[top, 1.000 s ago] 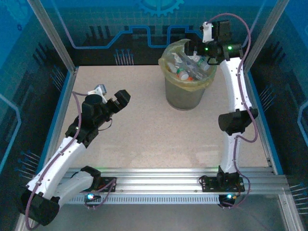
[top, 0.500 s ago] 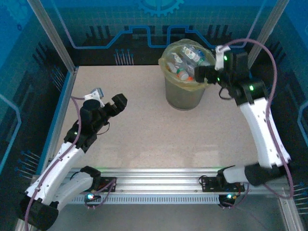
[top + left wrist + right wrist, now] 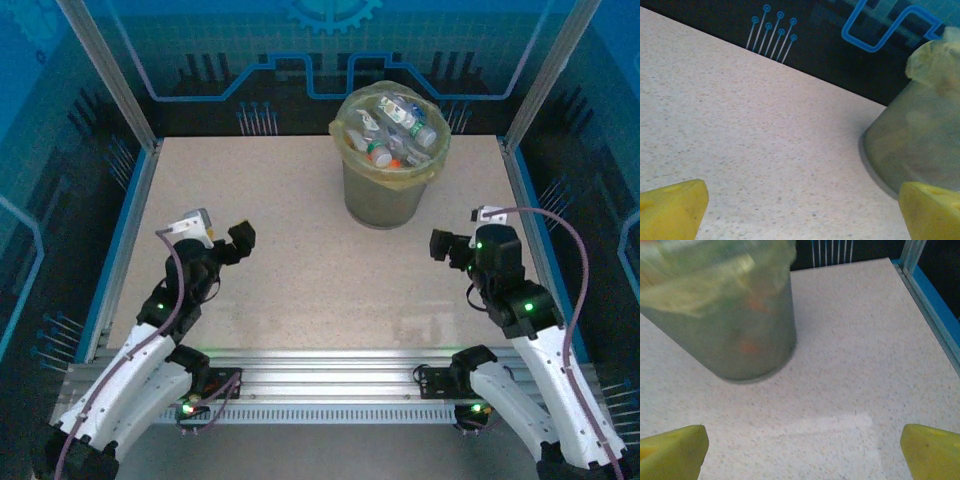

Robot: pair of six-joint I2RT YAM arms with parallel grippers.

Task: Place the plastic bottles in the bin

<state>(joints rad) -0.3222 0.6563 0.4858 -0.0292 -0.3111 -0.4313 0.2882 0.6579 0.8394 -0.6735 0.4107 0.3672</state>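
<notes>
The bin [image 3: 383,195], a grey-olive bucket with a yellow-green bag liner, stands at the back middle of the table. Several plastic bottles [image 3: 397,125] lie piled inside it, clear with coloured caps and labels. My left gripper [image 3: 241,243] hovers high at the near left, open and empty, far from the bin. In the left wrist view the bin [image 3: 920,145] sits ahead to the right beyond the right yellow fingertip. My right gripper [image 3: 444,247] is at the near right, open and empty. In the right wrist view the bin [image 3: 725,335] is ahead to the left of the gripper [image 3: 802,452].
Speckled beige tabletop [image 3: 290,230] spreads between the arms and the bin. Blue side rails [image 3: 535,230] and aluminium posts [image 3: 110,75] bound the table. A metal rail [image 3: 330,365] with the arm bases runs along the near edge.
My right arm drew back from over the bin to the near right. My left arm also retracted toward the near left. Both grippers stayed open.
</notes>
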